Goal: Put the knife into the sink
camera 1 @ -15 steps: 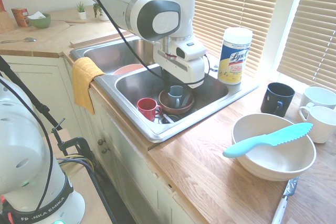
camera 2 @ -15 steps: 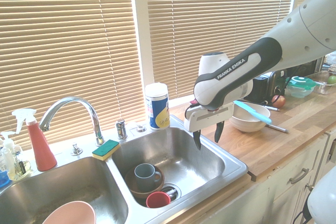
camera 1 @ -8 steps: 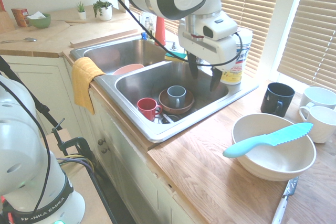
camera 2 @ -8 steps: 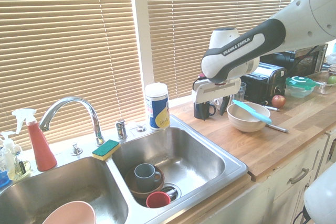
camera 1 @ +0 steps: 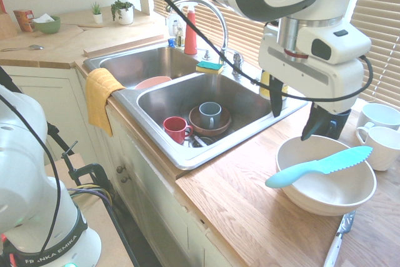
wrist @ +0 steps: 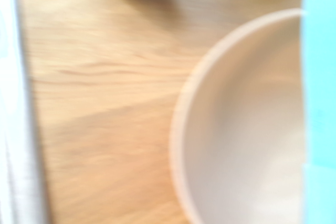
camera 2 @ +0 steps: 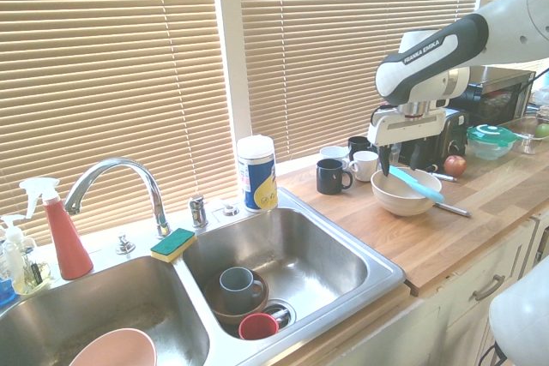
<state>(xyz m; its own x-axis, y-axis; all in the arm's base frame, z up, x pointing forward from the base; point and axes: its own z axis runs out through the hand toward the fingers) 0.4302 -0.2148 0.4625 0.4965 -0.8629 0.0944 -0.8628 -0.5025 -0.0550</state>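
Note:
The light turquoise knife (camera 1: pixel 319 166) lies across the rim of a cream bowl (camera 1: pixel 325 186) on the wooden counter, right of the sink; it also shows in the second exterior view as the knife (camera 2: pixel 417 184) on the bowl (camera 2: pixel 403 199). My gripper (camera 1: pixel 294 117) hangs open high above the bowl's sink-side rim, nothing between its fingers; from the other side the gripper (camera 2: pixel 398 160) stands over the bowl. The steel double sink (camera 1: pixel 187 154) lies to the left. The blurred wrist view shows the bowl (wrist: pixel 241 145) and a turquoise strip of the knife (wrist: pixel 320 98).
The near basin holds a red cup (camera 1: pixel 176 129) and a brown bowl with a grey mug (camera 1: pixel 210 115). A dark mug (camera 2: pixel 330 177) and white mugs (camera 1: pixel 381 136) stand behind the bowl. A silver utensil (camera 1: pixel 337 242) lies by the counter edge. A yellow cloth (camera 1: pixel 100 95) hangs over the sink's front.
The arm has risen out of the sink basin and swung right across the counter; it now stands over the bowl with the knife. The gripper stayed open throughout.

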